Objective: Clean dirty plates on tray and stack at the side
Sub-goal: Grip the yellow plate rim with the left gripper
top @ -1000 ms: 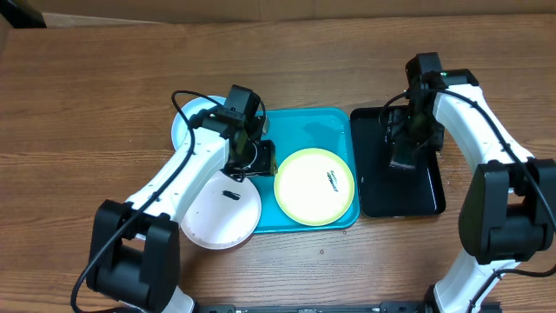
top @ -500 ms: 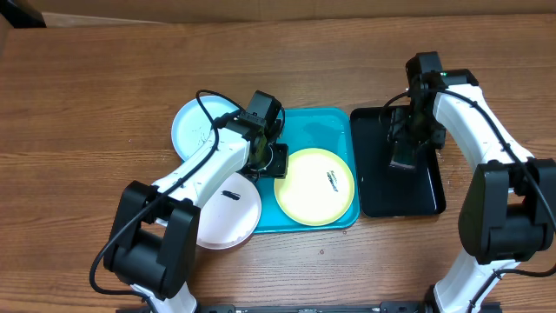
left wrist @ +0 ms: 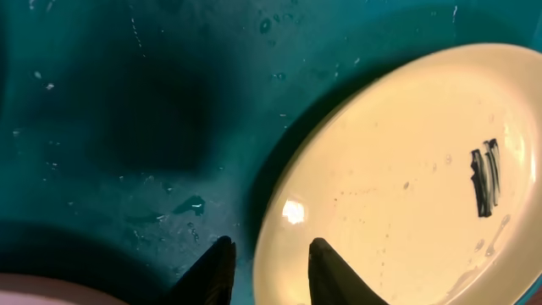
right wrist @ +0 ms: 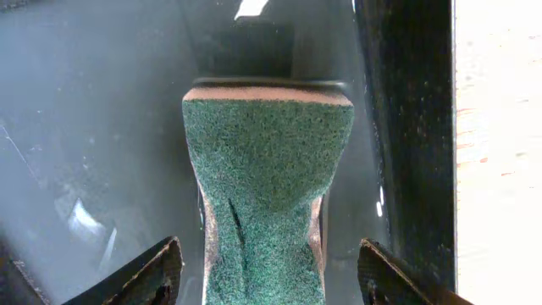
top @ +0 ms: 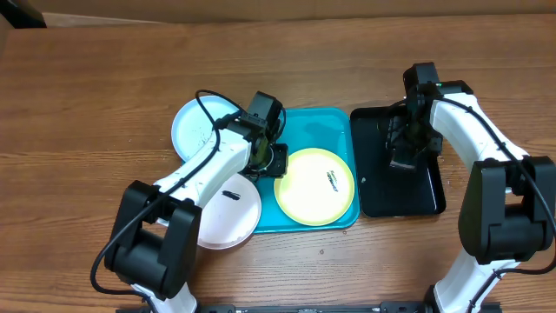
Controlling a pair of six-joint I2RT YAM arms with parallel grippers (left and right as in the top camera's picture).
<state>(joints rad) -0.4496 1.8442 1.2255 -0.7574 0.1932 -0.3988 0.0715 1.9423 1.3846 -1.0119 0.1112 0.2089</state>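
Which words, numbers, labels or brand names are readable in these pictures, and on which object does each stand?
None is readable. The dark marks on the round yellow-green plastic plate resemble lettering from overhead, but the left wrist view shows plain strokes. The round white plastic plate bears only a dark smear.

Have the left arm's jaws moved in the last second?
Yes. Seen from overhead, the left jaws shifted slightly right, staying near the rim of the yellow-green plate.
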